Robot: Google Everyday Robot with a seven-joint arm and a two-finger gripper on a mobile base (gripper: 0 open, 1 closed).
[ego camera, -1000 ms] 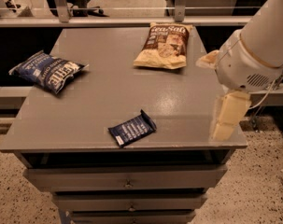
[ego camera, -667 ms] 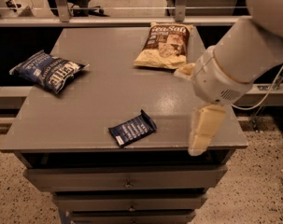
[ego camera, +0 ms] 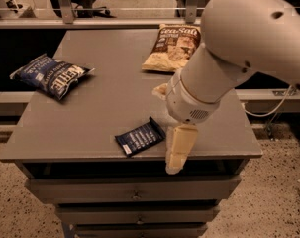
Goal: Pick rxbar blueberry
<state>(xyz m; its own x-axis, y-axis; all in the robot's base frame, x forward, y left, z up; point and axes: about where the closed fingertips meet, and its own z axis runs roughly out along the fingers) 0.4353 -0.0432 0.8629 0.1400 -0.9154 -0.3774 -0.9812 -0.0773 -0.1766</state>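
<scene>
The rxbar blueberry is a small flat dark navy wrapper with lines of white text. It lies near the front edge of the grey table, turned at an angle. My gripper hangs from the large white arm just right of the bar, over the table's front edge. Its cream-coloured fingers point down and sit right beside the bar's right end. Nothing is held.
A larger crinkled blue chip bag lies at the table's left. A tan Sea Salt chip bag lies at the back right, partly behind my arm. Drawers sit below the tabletop. A rail runs behind the table.
My arm and gripper have swung left across the table's front right, from near the right corner to right beside the bar. The bar and bags have not moved.
</scene>
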